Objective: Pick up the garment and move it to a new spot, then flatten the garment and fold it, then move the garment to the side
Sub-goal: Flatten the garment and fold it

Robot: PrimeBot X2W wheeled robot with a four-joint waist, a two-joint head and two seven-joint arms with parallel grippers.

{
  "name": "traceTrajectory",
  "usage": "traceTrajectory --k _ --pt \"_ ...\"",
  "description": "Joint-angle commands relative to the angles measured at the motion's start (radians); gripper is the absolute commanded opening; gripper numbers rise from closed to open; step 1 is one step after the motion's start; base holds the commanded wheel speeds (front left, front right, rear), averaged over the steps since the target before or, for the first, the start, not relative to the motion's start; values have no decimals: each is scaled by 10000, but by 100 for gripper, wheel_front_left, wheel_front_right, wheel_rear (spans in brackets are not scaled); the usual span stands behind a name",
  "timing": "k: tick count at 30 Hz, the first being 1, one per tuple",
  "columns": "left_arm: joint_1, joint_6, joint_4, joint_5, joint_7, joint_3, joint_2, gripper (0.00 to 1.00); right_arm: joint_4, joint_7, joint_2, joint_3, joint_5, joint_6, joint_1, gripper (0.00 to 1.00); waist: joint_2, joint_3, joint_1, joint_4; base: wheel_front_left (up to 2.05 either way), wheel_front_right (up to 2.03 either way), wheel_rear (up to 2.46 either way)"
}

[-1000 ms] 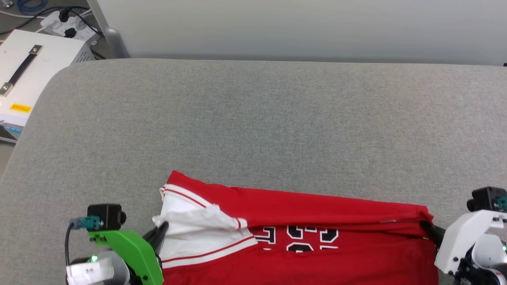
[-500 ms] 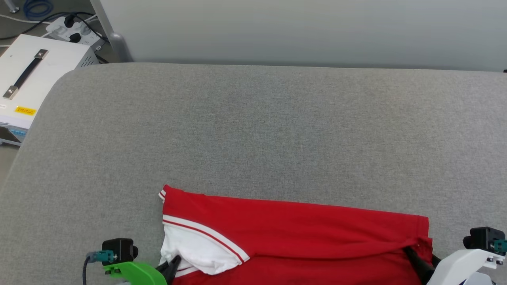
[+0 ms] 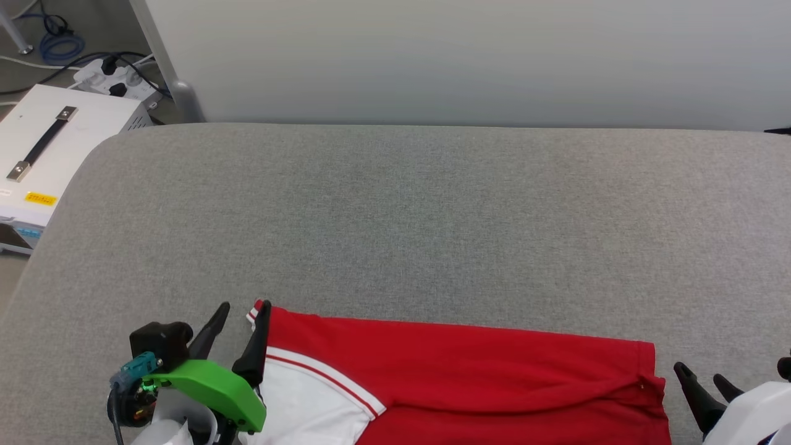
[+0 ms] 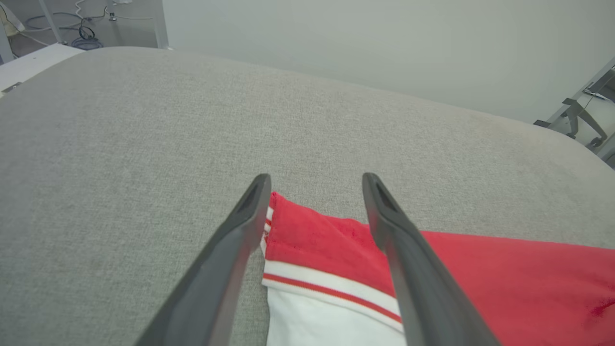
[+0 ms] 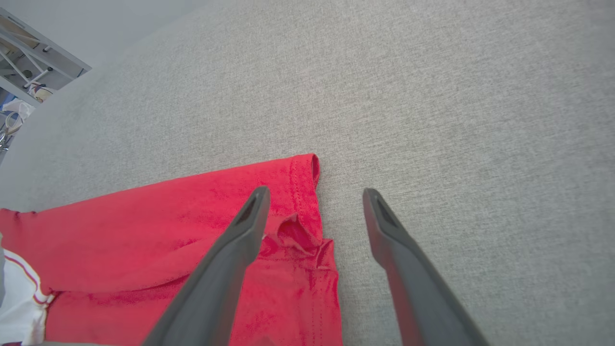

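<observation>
Jaws on the left gripper [image 3: 244, 306] spread wide, nothing gripped. In the left wrist view the garment [image 3: 463, 371] has its far left corner, striped trim showing, lying between the two fingers and below them; contact cannot be told. Jaws on the right gripper [image 3: 698, 372] are equally wide and empty. They sit just right of the garment's right edge. In the right wrist view one finger hangs over the puckered red hem corner, the other over bare cloth.

Garment: folded into a long red band along the near edge of the desk [image 3: 432, 216], running from one gripper to the other. White sleeve [image 3: 296, 402] with red-and-white trim at its near left end. A shallow crease runs along the red part.

Edges and room: grey fabric surface, bare from the garment's far edge to the desk's far edge at the pale wall [image 3: 463, 62]. Far left corner is rounded. Bare strips at both ends of the garment, beyond each gripper.

Off the left edge: white case [image 3: 80, 130] with black strap handle, power strip [image 3: 114, 80] beyond it, blue cable coil [image 3: 62, 43] farther still.
</observation>
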Motion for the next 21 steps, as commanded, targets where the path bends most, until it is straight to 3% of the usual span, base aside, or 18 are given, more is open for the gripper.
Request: traceTrajectory --k 1,10,21 --pt "-206 140 -109 329 -224 44 31 100 -70 241 -90 -92 -105 -6 11 100 0 -77 1 -52 0 0 0" --pt "-270 902 -1320 1944 -613 261 -284 100 425 1503 -752 217 19 -6 -589 100 0 166 1 245 0 0 0" --pt "-170 1412 -2426 2652 -600 113 -459 100 1788 2277 -673 1094 456 -6 -815 100 0 796 1 658 0 0 0"
